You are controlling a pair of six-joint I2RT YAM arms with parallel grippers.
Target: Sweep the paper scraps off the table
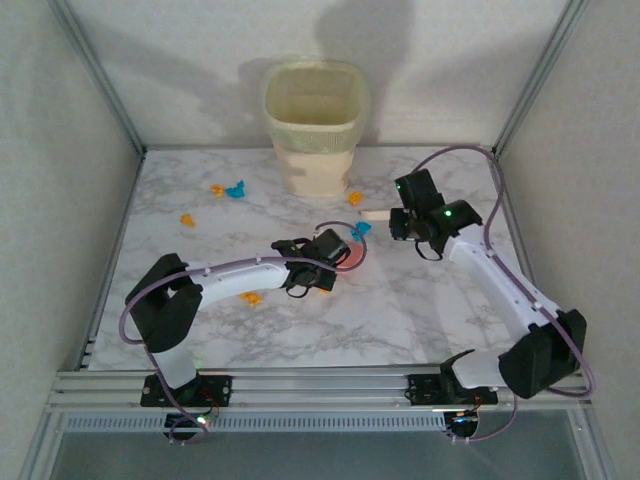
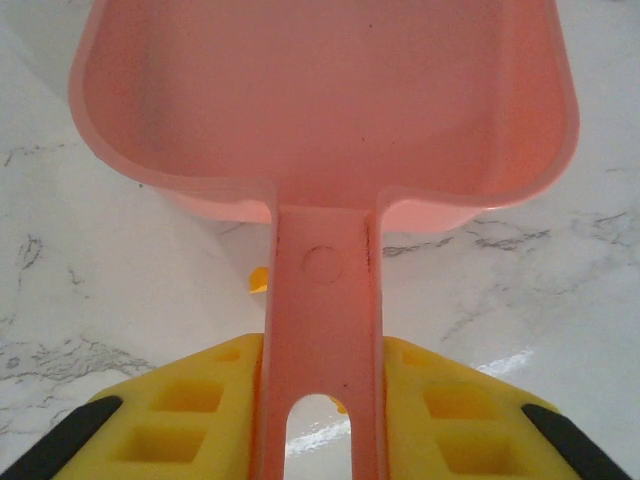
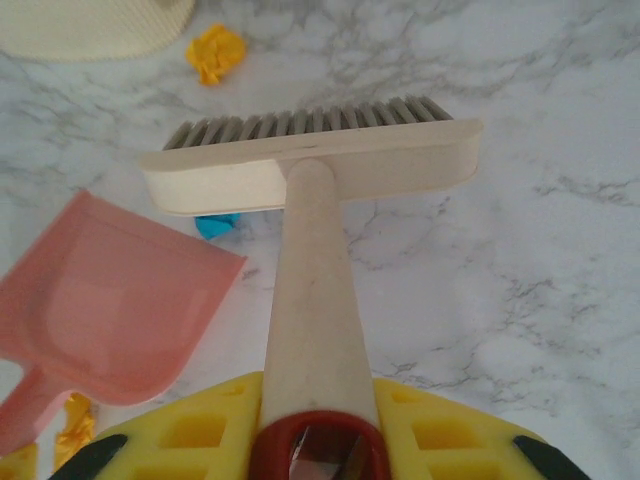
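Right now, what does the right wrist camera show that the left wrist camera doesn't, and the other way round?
Right wrist view: the brush held in the right gripper, a blue scrap by its head, an orange scrap and the bin's corner. Left wrist view: the left gripper clamping the dustpan handle. Both: the pink dustpan and the marble table.
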